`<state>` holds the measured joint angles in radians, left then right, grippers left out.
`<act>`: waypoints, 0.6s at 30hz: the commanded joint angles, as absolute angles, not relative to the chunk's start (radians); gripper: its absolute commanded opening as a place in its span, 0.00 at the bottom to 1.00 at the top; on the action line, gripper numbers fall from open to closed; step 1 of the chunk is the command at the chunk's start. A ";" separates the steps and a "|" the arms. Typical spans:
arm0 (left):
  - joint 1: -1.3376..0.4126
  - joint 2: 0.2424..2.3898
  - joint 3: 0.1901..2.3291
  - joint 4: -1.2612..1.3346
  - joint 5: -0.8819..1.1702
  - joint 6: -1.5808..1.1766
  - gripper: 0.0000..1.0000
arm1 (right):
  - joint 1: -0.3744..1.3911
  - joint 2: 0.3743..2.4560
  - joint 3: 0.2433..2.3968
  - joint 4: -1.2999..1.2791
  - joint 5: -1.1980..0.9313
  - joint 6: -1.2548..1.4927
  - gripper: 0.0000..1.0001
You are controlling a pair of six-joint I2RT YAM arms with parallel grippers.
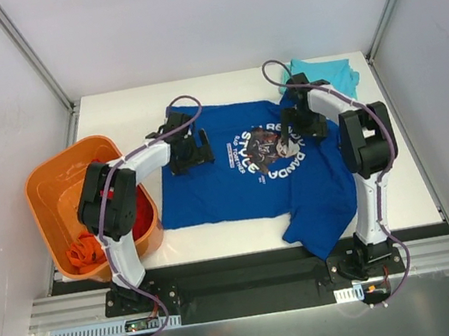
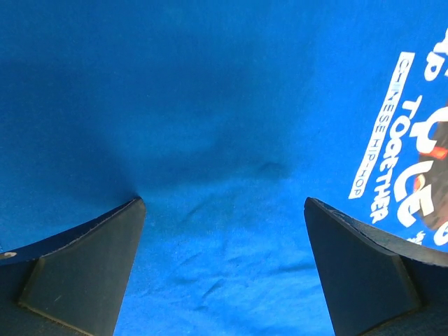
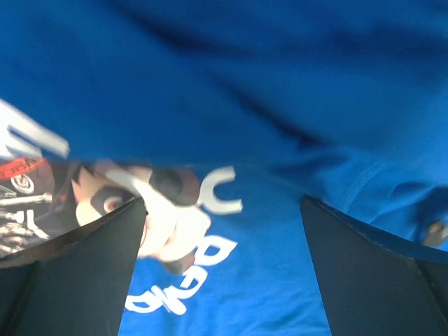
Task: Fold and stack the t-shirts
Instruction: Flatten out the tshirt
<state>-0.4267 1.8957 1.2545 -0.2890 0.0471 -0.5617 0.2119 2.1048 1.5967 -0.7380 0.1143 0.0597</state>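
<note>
Tabletop (image 1: 405, 180): orange tub (image 1: 35, 179) holds red t-shirt (image 1: 144, 219); left gripper (image 2: 224, 201) and right gripper (image 3: 222, 201) gape empty over blue t-shirt (image 1: 211, 192).

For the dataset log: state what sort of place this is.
Probably a robotics lab work cell: bare white enclosure walls with metal corner posts, a white tabletop edged by an aluminium rail, and a royal blue cloth t-shirt spread on it.

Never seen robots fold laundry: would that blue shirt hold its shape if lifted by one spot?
Likely floppy: the blue shirt lies flat with soft wrinkles. Probably light and draggy too; one corner drapes over the table's near edge.
</note>
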 commanded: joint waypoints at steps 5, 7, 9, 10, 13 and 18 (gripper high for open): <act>-0.376 2.063 1.435 -0.296 0.139 -0.491 0.99 | 0.166 2.204 1.854 -0.795 0.127 -0.138 0.97; -0.376 2.072 1.466 -0.296 0.159 -0.474 0.99 | 0.166 2.194 1.868 -0.798 0.123 -0.167 0.97; -0.376 2.060 1.494 -0.298 0.167 -0.462 0.99 | 0.169 2.151 1.859 -0.792 0.115 -0.204 0.97; -0.376 2.036 1.500 -0.298 0.172 -0.459 0.99 | 0.173 2.129 1.846 -0.790 0.117 -0.213 0.97; -0.380 1.941 1.477 -0.299 0.167 -0.462 0.99 | 0.198 2.014 1.772 -0.766 0.115 -0.230 0.97; -0.431 1.758 1.321 -0.298 0.106 -0.500 0.99 | 0.264 1.760 1.551 -0.761 0.152 -0.022 0.97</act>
<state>-0.3855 1.9553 1.4036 -0.2878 0.1448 -0.4873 0.2073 2.0243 1.6669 -0.7410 0.1265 -0.1665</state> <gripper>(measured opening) 0.993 0.968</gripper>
